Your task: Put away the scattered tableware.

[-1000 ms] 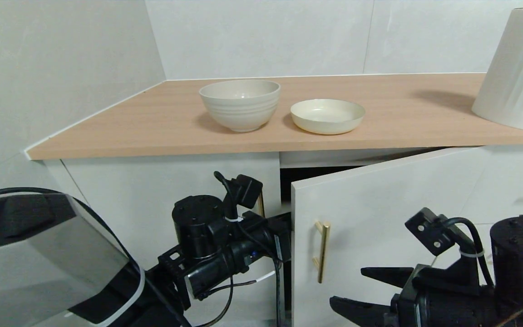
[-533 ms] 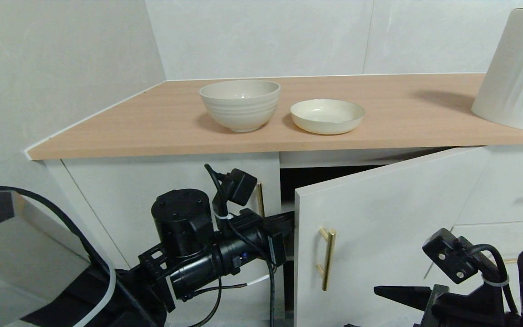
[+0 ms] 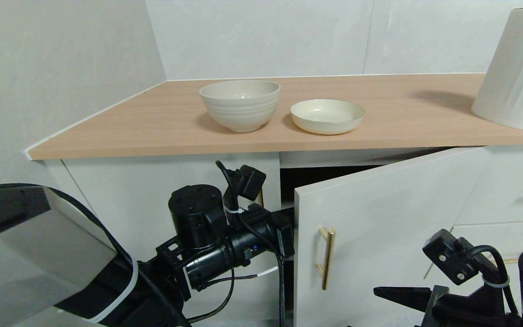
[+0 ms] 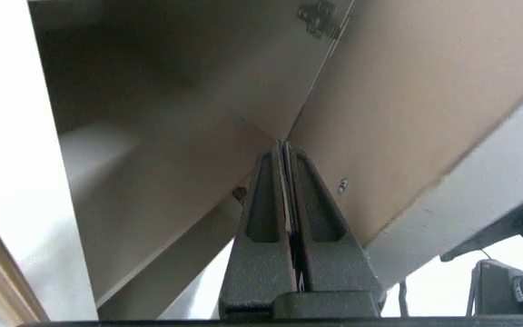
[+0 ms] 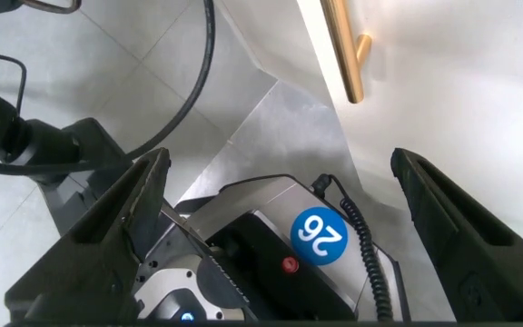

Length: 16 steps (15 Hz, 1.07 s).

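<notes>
Poking into the cupboard gap at the edge of the ajar door (image 3: 379,213), left gripper (image 4: 283,154) clenched, fingers pressed together. On the counter (image 3: 152,131) above: bowl (image 3: 240,103), with dish (image 3: 327,116) just beside it on the right, both upright. Right gripper (image 5: 280,162) low before the door, released, fingers wide apart.

The bowl (image 3: 240,104) is sitting on the desk (image 3: 152,127) just left of the dish (image 3: 327,116); below them, my left gripper (image 4: 285,154) is lying behind the cabinet door (image 3: 379,218) edge.
</notes>
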Tool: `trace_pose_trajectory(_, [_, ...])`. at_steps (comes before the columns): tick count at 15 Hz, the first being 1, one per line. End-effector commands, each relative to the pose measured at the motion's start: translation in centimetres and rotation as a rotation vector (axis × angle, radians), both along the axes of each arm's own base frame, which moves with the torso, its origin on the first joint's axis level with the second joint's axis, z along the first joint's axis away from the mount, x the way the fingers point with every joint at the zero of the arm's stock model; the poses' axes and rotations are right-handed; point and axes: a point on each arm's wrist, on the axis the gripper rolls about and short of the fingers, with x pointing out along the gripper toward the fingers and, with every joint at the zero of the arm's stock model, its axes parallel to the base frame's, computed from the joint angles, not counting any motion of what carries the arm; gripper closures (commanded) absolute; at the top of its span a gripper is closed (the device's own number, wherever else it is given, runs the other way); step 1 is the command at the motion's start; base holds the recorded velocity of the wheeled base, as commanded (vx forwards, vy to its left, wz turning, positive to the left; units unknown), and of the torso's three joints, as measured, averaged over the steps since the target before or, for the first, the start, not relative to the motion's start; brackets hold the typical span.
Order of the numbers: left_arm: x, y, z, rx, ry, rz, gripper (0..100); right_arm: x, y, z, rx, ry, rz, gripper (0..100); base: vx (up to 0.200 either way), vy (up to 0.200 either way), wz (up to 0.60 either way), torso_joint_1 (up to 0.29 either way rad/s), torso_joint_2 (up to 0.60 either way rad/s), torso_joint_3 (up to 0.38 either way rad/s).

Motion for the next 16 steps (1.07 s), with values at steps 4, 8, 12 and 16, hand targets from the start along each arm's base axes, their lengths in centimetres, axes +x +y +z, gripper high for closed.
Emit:
trace_pose_trajectory(4, [0.2,-0.3,-0.9,0.014,0.022,-0.003,100,0.1,0.1,-0.2,-0.006,0.005,0.001,0,-0.2,0.0,0.0,0.002,0.0,-0.001])
trace_pose_trajectory(8, [0.8,-0.8,-2.2,0.028,0.043,-0.001,100,0.1,0.2,-0.1,-0.005,0.005,0.003,0,-0.1,0.0,0.0,0.0,0.0,0.001])
trace_pose_trajectory(12, [2.0,-1.7,-3.7,-0.005,0.017,0.003,100,-0.4,0.5,-0.2,-0.009,0.007,0.031,0,0.0,0.0,0.0,0.0,0.0,0.0])
trace_pose_trajectory(16, [2.8,-2.4,-3.5,-0.027,0.001,0.006,100,-0.3,0.6,-0.3,-0.012,0.01,0.031,0,0.0,0.0,0.0,0.0,0.0,0.0])
